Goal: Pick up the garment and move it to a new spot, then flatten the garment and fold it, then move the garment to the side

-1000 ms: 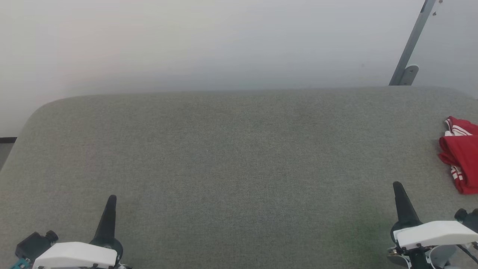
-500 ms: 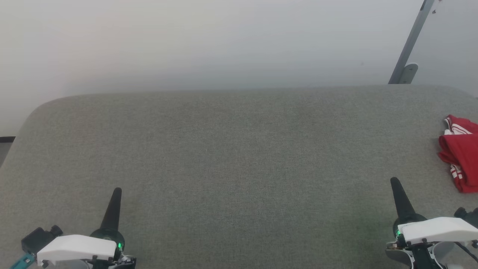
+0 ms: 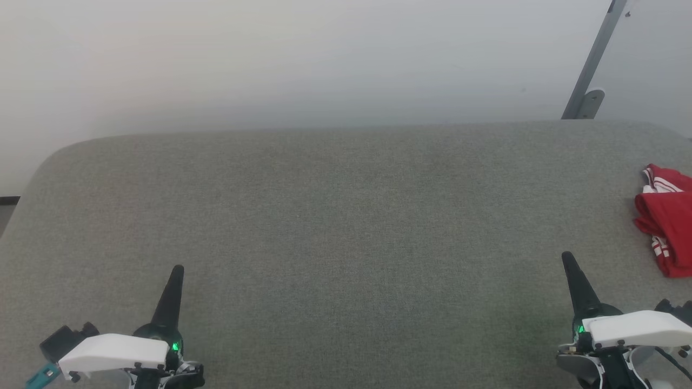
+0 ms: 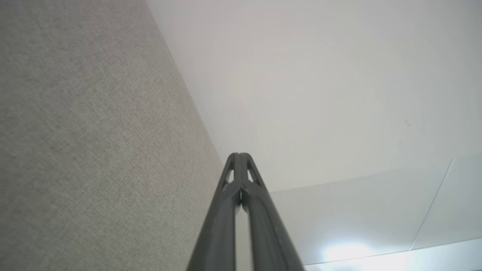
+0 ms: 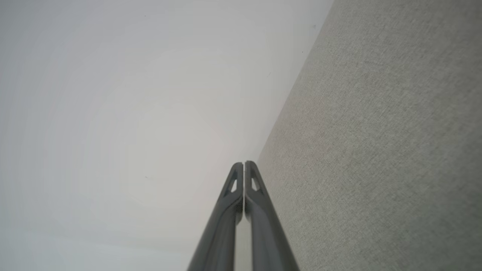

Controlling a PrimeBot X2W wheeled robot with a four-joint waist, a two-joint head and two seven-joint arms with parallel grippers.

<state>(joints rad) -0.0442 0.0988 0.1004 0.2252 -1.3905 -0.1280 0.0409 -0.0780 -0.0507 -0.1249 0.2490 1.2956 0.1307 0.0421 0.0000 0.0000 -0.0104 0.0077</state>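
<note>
The shirt [image 3: 667, 224] is lying at the far right edge of the head view, about mid-height. It's resting on the grey cloth surface [image 3: 346, 216] as a flat, folded red bundle with striped white trim showing. Part of it is running off the frame, so I can't tell how neatly it's folded.

The left claw [image 3: 177, 270] is sitting at the lower left and the right claw [image 3: 566, 255] at the lower right. Both are pointing up the frame, both pressed together and pinching nothing. The wrist views are showing the dark fingers [image 4: 220, 226] meeting at their tips against the pale wall. Neither claw is touching the shirt. The right one is nearer, below and to the left of it, while the left one is well apart.

As for the step in hand, this is reading two ways. It could be a bundle waiting at the side to be fetched, or a bundle already set aside with the arms drawn back. These pictures aren't settling it. In my judgement the next move is hanging on getting the whole shirt into view.
</note>
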